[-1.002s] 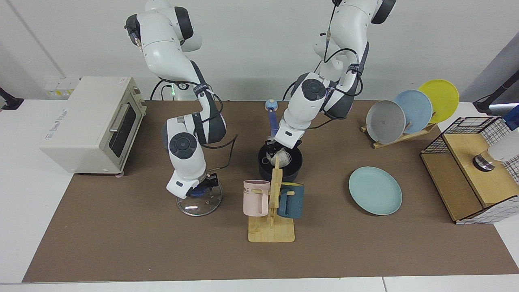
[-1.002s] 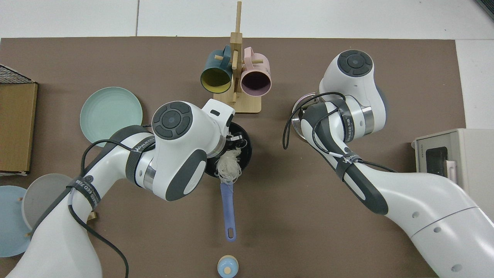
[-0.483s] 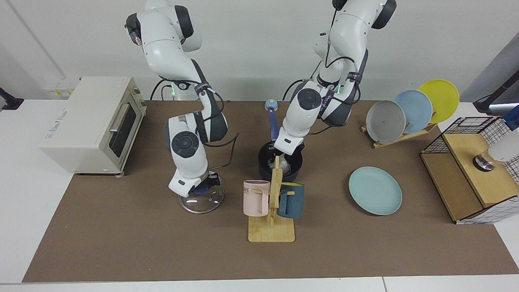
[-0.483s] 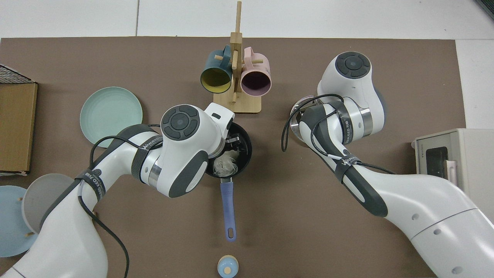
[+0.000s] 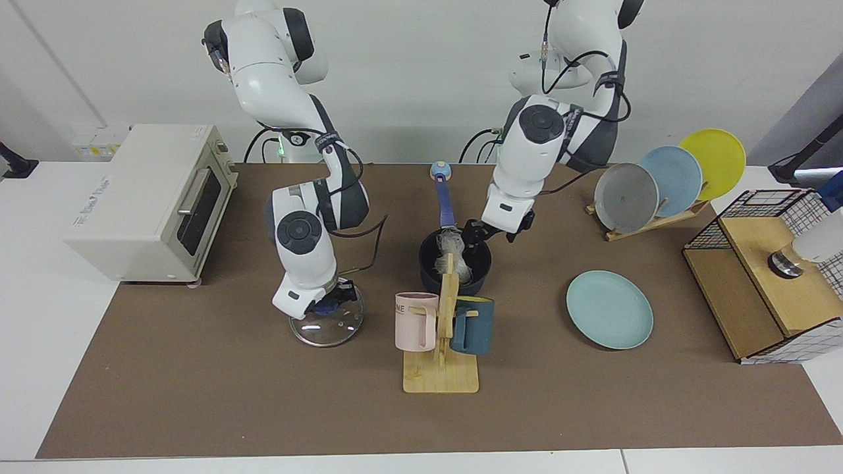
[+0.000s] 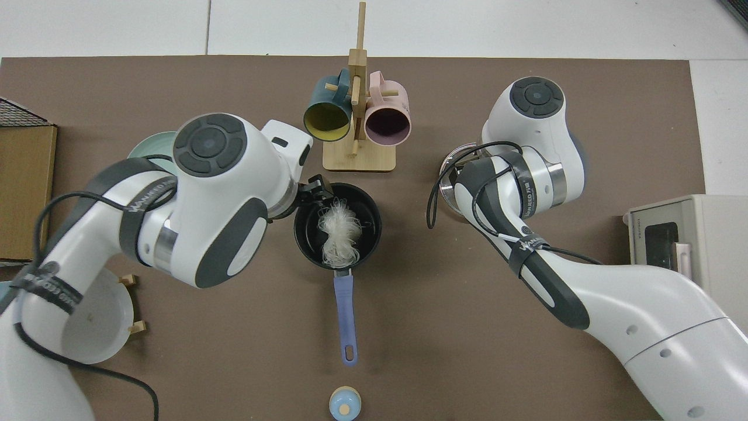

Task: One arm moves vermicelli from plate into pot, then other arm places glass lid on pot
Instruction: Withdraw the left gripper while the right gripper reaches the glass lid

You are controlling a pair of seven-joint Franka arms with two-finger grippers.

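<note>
Whitish vermicelli (image 6: 338, 234) lies loose inside the pot (image 6: 362, 204), plain from above; in the facing view the wooden mug rack (image 5: 448, 309) in front of the pot hides part of it. Left gripper (image 5: 475, 232) hangs just above the pot's rim, fingers parted, holding nothing. Right gripper (image 5: 327, 304), away from the pot, is closed on the glass lid (image 5: 327, 324) at its blue knob; from above that arm covers most of the lid. Beyond the pot, the plate (image 5: 610, 309) lies bare.

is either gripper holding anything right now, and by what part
The right gripper grips the glass lid by its blue knob. The left gripper, beside the pot, holds nothing; the vermicelli lies inside.
</note>
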